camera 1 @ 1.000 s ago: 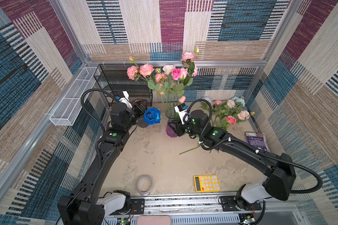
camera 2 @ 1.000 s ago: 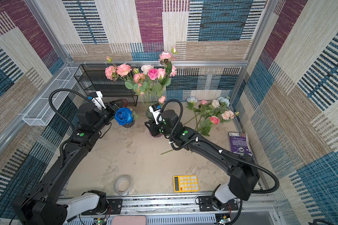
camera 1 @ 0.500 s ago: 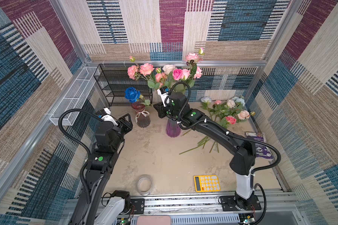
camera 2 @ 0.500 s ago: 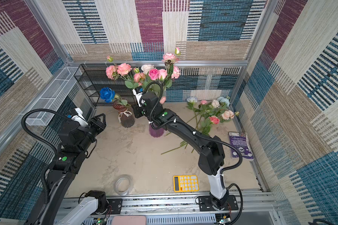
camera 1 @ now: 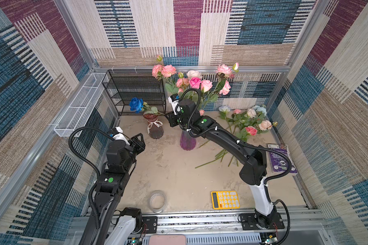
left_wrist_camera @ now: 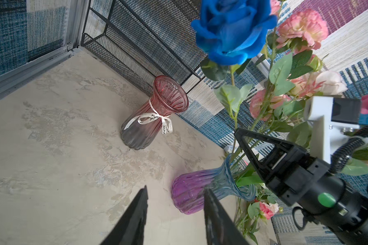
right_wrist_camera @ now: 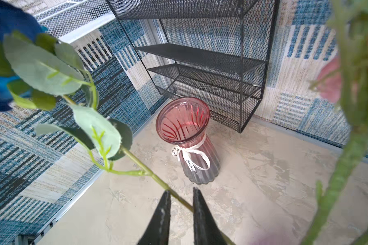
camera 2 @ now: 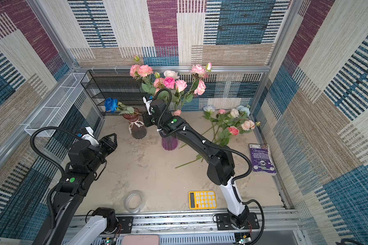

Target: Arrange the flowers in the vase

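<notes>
Blue rose point(camera 1: 136, 104) hangs in the air at 10 o'clock of the purple vase point(camera 1: 187, 141), its stem pinched by the clamped right gripper point(right_wrist_camera: 181, 191). Pink roses point(camera 1: 194, 82) stand in that vase; loose roses point(camera 1: 251, 124) lie at its 2 o'clock. At its 9 o'clock the left gripper point(left_wrist_camera: 176, 188) gapes, empty

We note black left arm point(camera 1: 112, 180) rising from its base, elbow bent, wrist angled forward and down. Left tool point(left_wrist_camera: 176, 187): black tapered jaws well apart, nothing between them. Black right arm point(camera 1: 227, 140) reaches far across middle in both top views, forearm low, wrist turned toward left side. Right tool point(right_wrist_camera: 182, 191): jaws close together, thin green stem of deep blue rose point(right_wrist_camera: 140, 164) running between them. We cannot tell whether it is pinched.
</notes>
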Tool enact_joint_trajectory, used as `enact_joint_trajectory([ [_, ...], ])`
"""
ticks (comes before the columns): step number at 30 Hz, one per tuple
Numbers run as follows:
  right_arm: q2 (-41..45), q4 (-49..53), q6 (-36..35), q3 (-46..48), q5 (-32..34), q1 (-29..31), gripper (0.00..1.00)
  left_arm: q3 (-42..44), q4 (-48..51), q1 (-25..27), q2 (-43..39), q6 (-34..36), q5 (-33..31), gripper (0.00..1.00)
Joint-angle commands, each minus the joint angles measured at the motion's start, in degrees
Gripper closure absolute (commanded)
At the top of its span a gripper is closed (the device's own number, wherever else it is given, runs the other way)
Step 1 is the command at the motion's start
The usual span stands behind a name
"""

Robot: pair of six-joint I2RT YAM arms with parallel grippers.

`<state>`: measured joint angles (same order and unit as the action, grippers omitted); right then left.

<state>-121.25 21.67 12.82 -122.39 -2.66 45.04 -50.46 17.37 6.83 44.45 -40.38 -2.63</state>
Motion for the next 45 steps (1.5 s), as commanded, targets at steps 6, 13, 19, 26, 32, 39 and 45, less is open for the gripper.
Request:
enact_joint_trajectory([
  [6, 3.7, -4.4, -0.3, 2.7, -2.0, 0.1, 0.67, 0.9, -2.6, -1.4, 2.6, -1.1, 2.0, 0.54],
  [13, 10.1, -8.5, 0.2, 9.6, -3.6, 0.2, 0.62, 4.1, -10.3, -6.8, 6.2, -6.7, 9.4, 0.54],
  [19, 15.9, -10.1, 0.8, 16.0, -3.9, 0.4, 0.55, 6.4, -16.5, -10.1, 9.0, -11.1, 13.9, 0.54],
  [26, 32.0, -18.5, 3.6, 36.2, -6.2, 1.1, 0.51, 5.8, -22.2, -11.8, 13.7, -11.3, 14.0, 0.46],
  [32, 45.5, -20.7, 5.3, 48.3, -8.0, 1.5, 0.50, -0.9, -30.4, -11.9, 28.5, -10.7, 18.9, 0.36],
  [39, 58.3, -15.7, 6.2, 54.4, -2.7, 1.6, 0.48, -10.9, -32.4, -11.9, 42.4, -8.3, 19.4, 0.33],
  [45, 64.3, -11.7, 6.4, 56.6, 1.5, 1.6, 0.47, -19.4, -28.0, -11.9, 51.2, -5.2, 20.6, 0.33],
])
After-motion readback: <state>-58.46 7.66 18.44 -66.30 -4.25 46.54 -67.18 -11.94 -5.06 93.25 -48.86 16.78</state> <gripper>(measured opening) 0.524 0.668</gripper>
